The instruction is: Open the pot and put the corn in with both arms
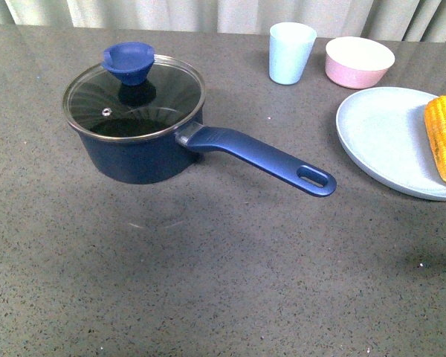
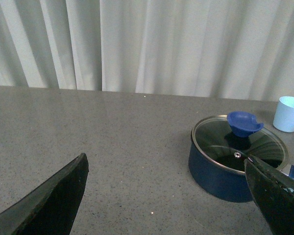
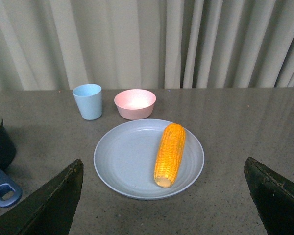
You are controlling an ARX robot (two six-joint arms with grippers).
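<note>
The dark navy pot (image 1: 137,152) stands at the left of the table, its long handle (image 1: 267,160) pointing right. A glass lid (image 1: 134,97) with a blue knob (image 1: 128,61) covers it. The corn (image 1: 444,137) lies on a pale blue plate (image 1: 386,137) at the right edge. Neither arm shows in the front view. In the left wrist view, my left gripper (image 2: 169,196) is open and empty, with the pot (image 2: 220,171) ahead beside one finger. In the right wrist view, my right gripper (image 3: 164,200) is open and empty, short of the corn (image 3: 169,153) on the plate (image 3: 122,156).
A pale blue cup (image 1: 291,52) and a pink bowl (image 1: 359,62) stand at the back right, behind the plate. Pale curtains hang behind the grey table. The pot handle's end (image 3: 4,188) shows at the edge of the right wrist view.
</note>
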